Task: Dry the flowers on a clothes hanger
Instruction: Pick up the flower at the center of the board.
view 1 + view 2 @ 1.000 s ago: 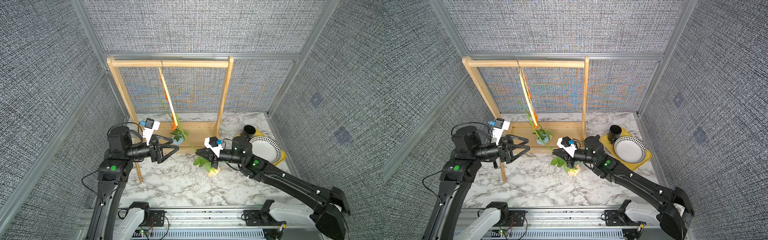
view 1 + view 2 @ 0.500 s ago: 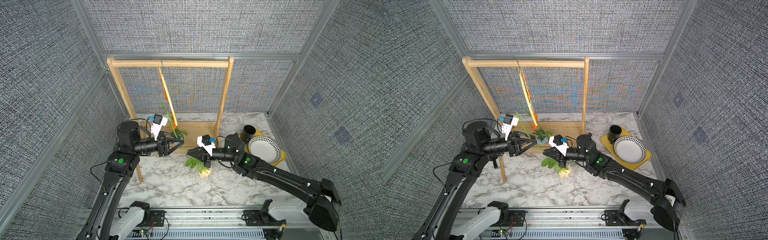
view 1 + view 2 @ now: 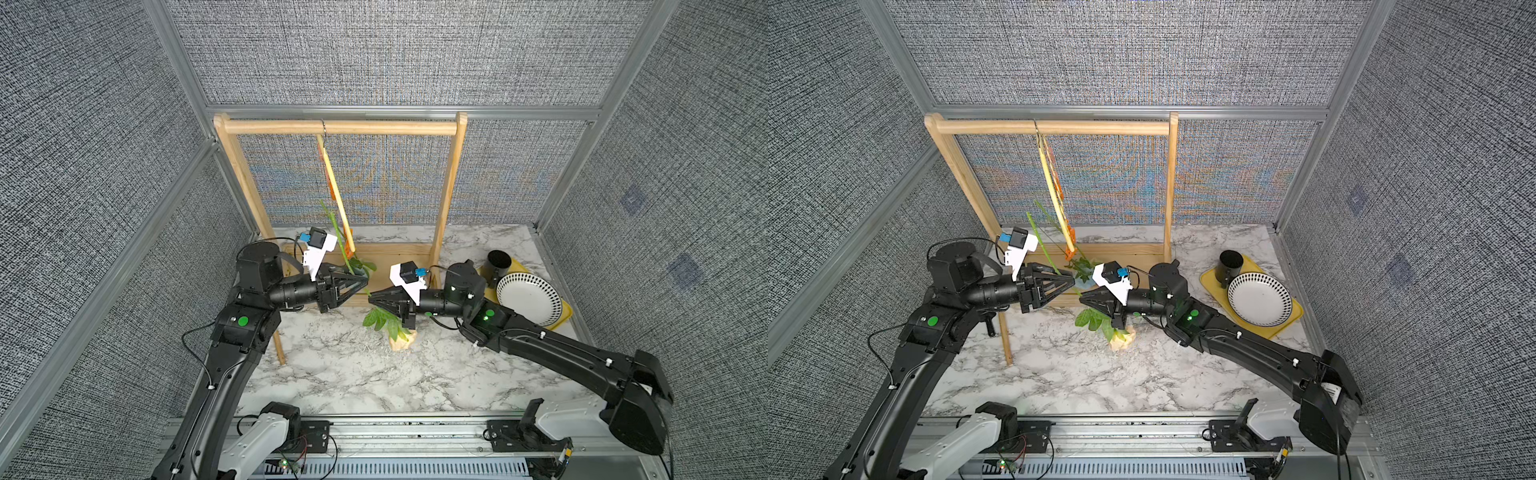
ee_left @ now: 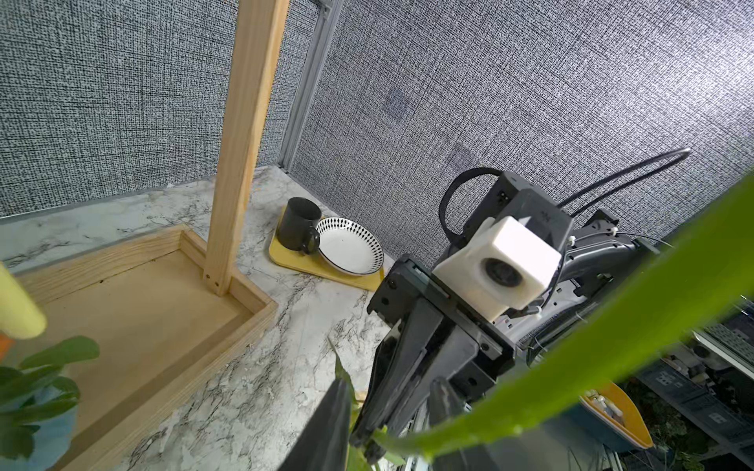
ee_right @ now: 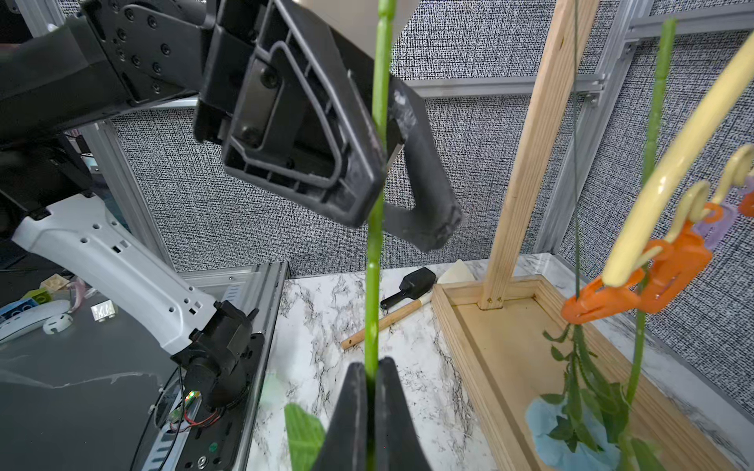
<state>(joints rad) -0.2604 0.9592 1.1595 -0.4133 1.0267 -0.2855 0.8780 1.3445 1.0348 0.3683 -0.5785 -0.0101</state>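
My right gripper [image 5: 370, 367] is clamped on the beige rose's stem [image 5: 372, 285], jaws pressed flat against it. Below that grip hang the leaves [image 3: 384, 322], and the beige rose [image 3: 401, 341] itself hangs bloom down well above the table [image 3: 353, 374], just under my right wrist. Up the stem from that grip, my left gripper [image 3: 1072, 282] faces the right one almost tip to tip. Its fingers [image 5: 310, 155] stand on either side of the stem, narrowed in, but I cannot tell whether they pinch it or only bracket it. Just beyond the left tips is the hanger [image 3: 334, 183], steeply tilted from the rack [image 3: 374, 126] bar, with its low end near both grippers. An orange clip [image 5: 599, 301] at that low end holds the blue flower [image 5: 546, 424] by its thin stalk, bloom down at the rack's base board. A thicker green stalk [image 5: 653, 122] runs down beside it; its bloom is hidden from me and I cannot tell what holds it. Under the left gripper, by the rack's foot, a brush [image 5: 391, 314] lies on the table. Well off behind my right wrist, away from the left gripper, a mug [image 3: 498, 264] and a plate [image 3: 530, 297] sit on a yellow tray [image 3: 562, 319].
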